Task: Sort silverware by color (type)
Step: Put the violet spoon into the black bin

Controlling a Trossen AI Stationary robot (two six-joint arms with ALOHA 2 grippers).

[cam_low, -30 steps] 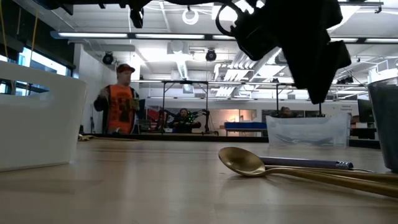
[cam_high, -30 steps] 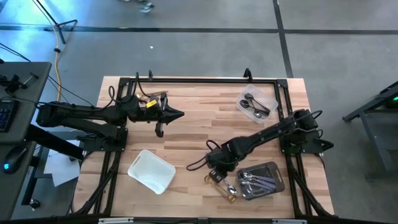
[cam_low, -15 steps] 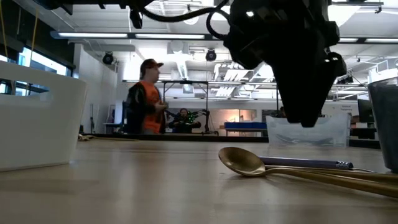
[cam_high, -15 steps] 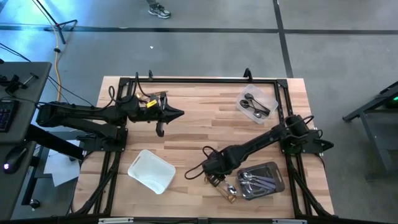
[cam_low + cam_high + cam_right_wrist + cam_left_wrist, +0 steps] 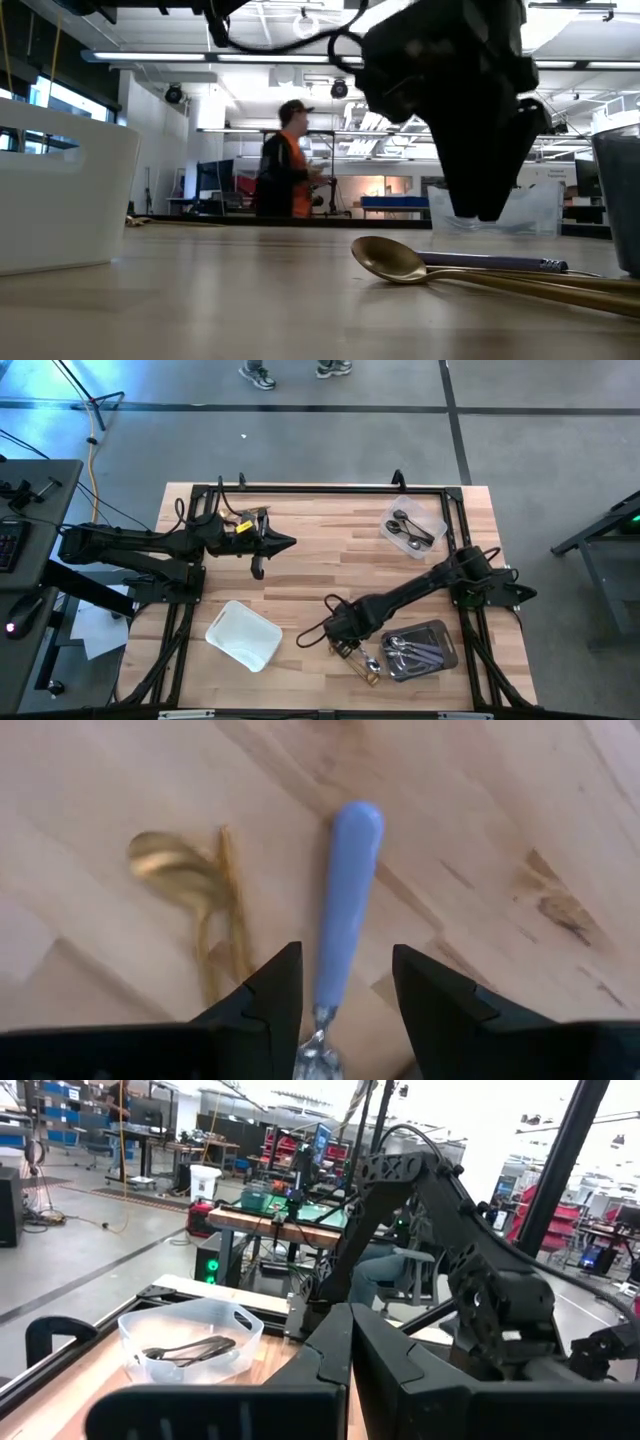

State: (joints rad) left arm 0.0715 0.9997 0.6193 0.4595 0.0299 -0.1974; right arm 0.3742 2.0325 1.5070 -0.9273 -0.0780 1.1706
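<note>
Now | right end effector [image 5: 345, 1010] released, low over desk [image 5: 320, 550] | blue-handled utensil [image 5: 342, 900] lies flat between its fingers, long axis pointing straight ahead | left end effector [image 5: 262, 550] clenched, well apart, farther.

A white plastic tray [image 5: 243, 635] sits at the lower left of the wooden table [image 5: 320, 550], a clear tub [image 5: 412, 528] at its upper right and a grey tray [image 5: 440, 658] at its lower right. In the low view a person in an orange vest [image 5: 291, 173] stands in the room behind. Someone's shoes [image 5: 258, 374] show on the floor at the top of the high view.
</note>
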